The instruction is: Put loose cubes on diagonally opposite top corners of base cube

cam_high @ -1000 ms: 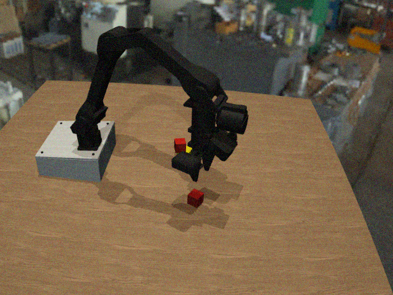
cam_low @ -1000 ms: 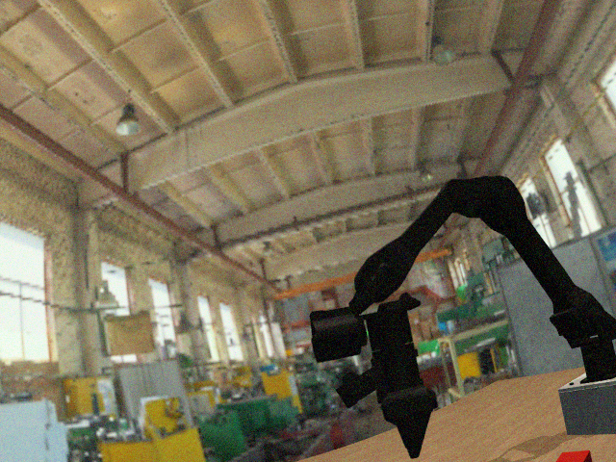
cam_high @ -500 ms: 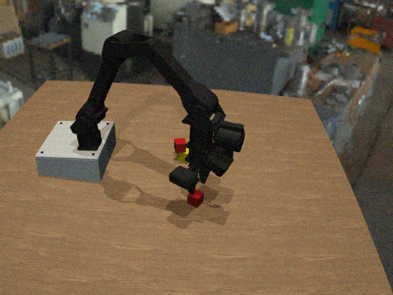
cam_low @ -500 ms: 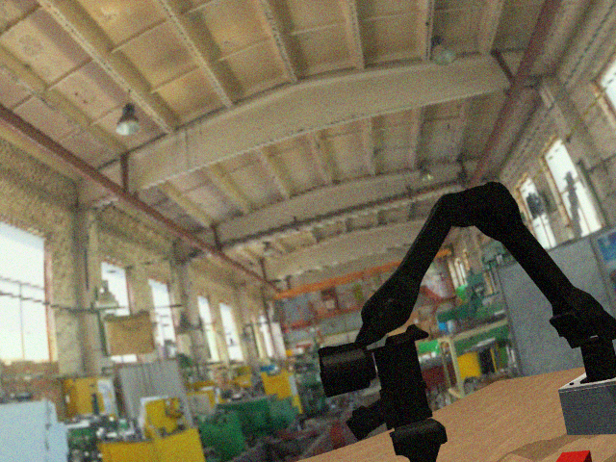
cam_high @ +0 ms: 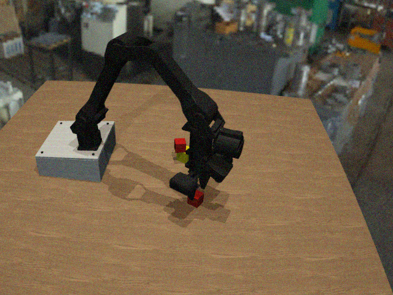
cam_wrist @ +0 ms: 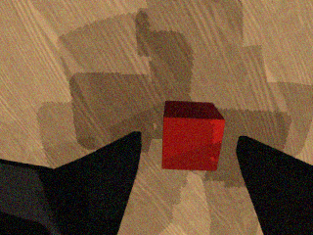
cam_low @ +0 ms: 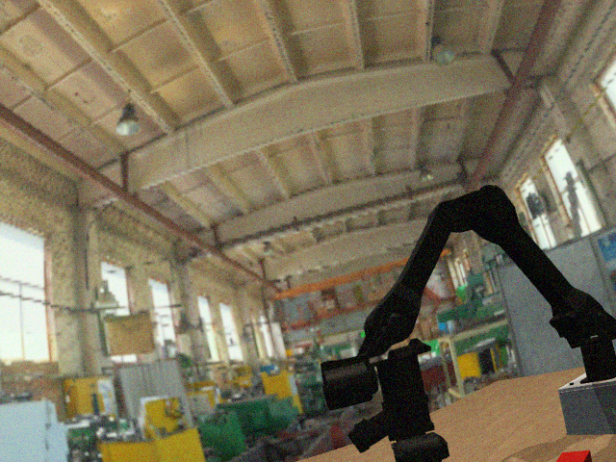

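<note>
A red cube (cam_high: 180, 145) rests on the left part of the yellow base cube (cam_high: 182, 157); a red top also shows at the bottom edge of the exterior view (cam_low: 574, 456). The arm hides the right part of the base cube. The other red cube (cam_high: 195, 200) (cam_wrist: 192, 143) lies flat on the table. My gripper (cam_high: 198, 192) (cam_wrist: 190, 141) is open, pointing down over this cube, one finger on each side. In the wrist view the cube shows between the fingertips, with a gap to each. In the exterior view the fingertips are out of the frame.
The arm's grey base box (cam_high: 68, 168) (cam_low: 587, 410) stands at the left of the wooden table (cam_high: 158, 254) (cam_low: 502, 402). The yellow base cube with its red cube stands behind the gripper in the top view, close beside the forearm's lower end.
</note>
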Robot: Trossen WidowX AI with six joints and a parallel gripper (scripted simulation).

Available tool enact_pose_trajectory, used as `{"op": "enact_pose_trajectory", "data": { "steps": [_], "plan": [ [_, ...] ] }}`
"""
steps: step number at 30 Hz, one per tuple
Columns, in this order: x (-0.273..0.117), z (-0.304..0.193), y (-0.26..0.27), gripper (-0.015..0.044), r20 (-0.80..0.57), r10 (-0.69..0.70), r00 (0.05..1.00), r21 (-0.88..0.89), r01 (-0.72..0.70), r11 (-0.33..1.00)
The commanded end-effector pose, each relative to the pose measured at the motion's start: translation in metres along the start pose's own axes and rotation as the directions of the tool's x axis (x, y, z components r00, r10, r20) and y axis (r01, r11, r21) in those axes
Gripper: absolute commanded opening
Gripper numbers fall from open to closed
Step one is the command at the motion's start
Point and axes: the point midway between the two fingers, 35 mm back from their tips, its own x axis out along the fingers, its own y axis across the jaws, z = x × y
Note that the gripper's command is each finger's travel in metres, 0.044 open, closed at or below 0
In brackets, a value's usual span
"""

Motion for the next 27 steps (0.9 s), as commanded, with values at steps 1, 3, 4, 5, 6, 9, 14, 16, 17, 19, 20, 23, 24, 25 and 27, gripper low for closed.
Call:
{"op": "enact_pose_trajectory", "data": {
  "steps": [1,3,4,5,6,9,14,16,17,19,20,23,24,25,27],
  "plan": [
    [0.01,-0.003,-0.001,0.0265,-0.009,-0.006,1.0,-0.004,0.006,1.0],
    [0.014,-0.003,-0.001,0.0265,-0.009,-0.006,1.0,-0.004,0.006,1.0],
    [0.015,-0.003,-0.001,0.0265,-0.009,-0.006,1.0,-0.004,0.006,1.0],
    [0.017,-0.003,-0.001,0.0265,-0.009,-0.006,1.0,-0.004,0.006,1.0],
    [0.017,-0.003,-0.001,0.0265,-0.009,-0.006,1.0,-0.004,0.006,1.0],
    [0.018,-0.003,-0.001,0.0212,-0.009,-0.006,1.0,-0.004,0.006,1.0],
    [0.018,-0.003,-0.001,0.0105,-0.009,-0.006,1.0,-0.004,0.006,1.0],
    [0.018,-0.003,-0.001,0.0105,-0.009,-0.006,1.0,-0.004,0.006,1.0],
    [0.017,-0.003,-0.001,0.0105,-0.009,-0.006,1.0,-0.004,0.006,1.0],
    [0.013,-0.002,-0.001,0.0105,-0.009,-0.006,1.0,-0.004,0.006,1.0],
    [0.01,-0.002,-0.001,0.0105,-0.009,-0.006,1.0,-0.004,0.006,1.0],
    [0.001,0.0,-0.001,0.0105,-0.009,-0.006,1.0,-0.004,0.006,1.0],
    [-0.002,0.0,0.0,0.0105,-0.009,-0.006,1.0,-0.004,0.006,1.0],
    [-0.005,0.0,0.0,0.0105,-0.009,-0.006,1.0,-0.004,0.006,1.0],
    [-0.011,0.001,0.0,0.0105,-0.009,-0.006,1.0,-0.004,0.006,1.0]
  ]
}}
